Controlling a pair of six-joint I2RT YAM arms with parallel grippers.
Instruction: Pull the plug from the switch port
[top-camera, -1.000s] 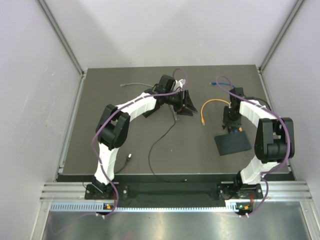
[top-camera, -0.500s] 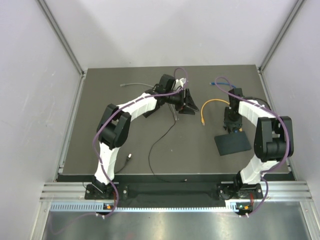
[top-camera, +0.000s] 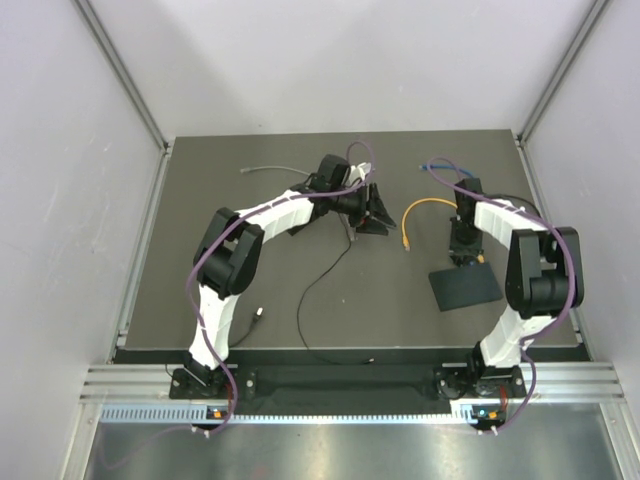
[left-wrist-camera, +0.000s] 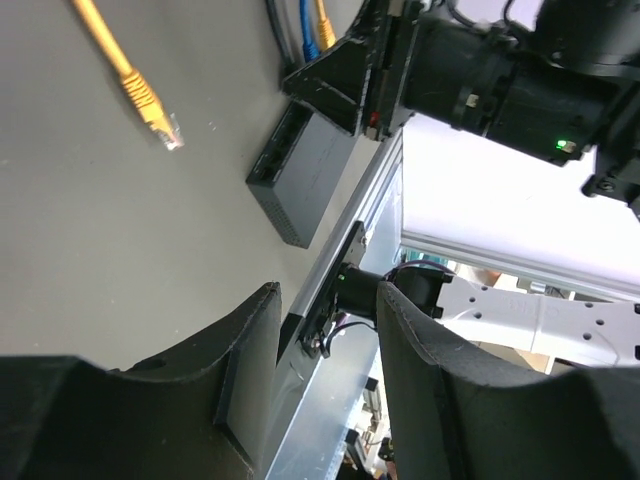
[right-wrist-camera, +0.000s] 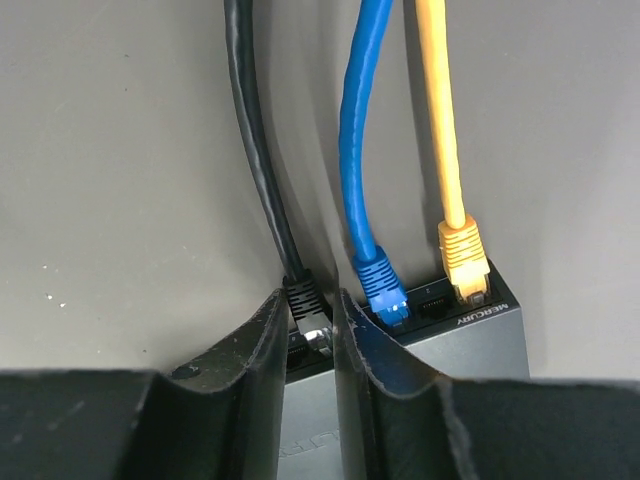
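The right fingers (right-wrist-camera: 262, 345) had just narrowed to pinch the black plug (right-wrist-camera: 303, 298) at the switch (right-wrist-camera: 480, 328), lower centre, ready for pulling; the left fingers (left-wrist-camera: 250, 350) stood spread, empty.

I work in a robotics lab test cell. A dark grey tabletop (top-camera: 200, 290) is boxed in by plain white panels (top-camera: 60, 200) on aluminium frame posts (top-camera: 120, 75). My left arm (top-camera: 225, 262) and right arm (top-camera: 540, 275) stand bolted to an extruded aluminium rail (top-camera: 130, 385). Network gear lies about: a black network switch (top-camera: 465, 287), a yellow patch cable (top-camera: 415, 207), and a grey cable (top-camera: 270, 170).
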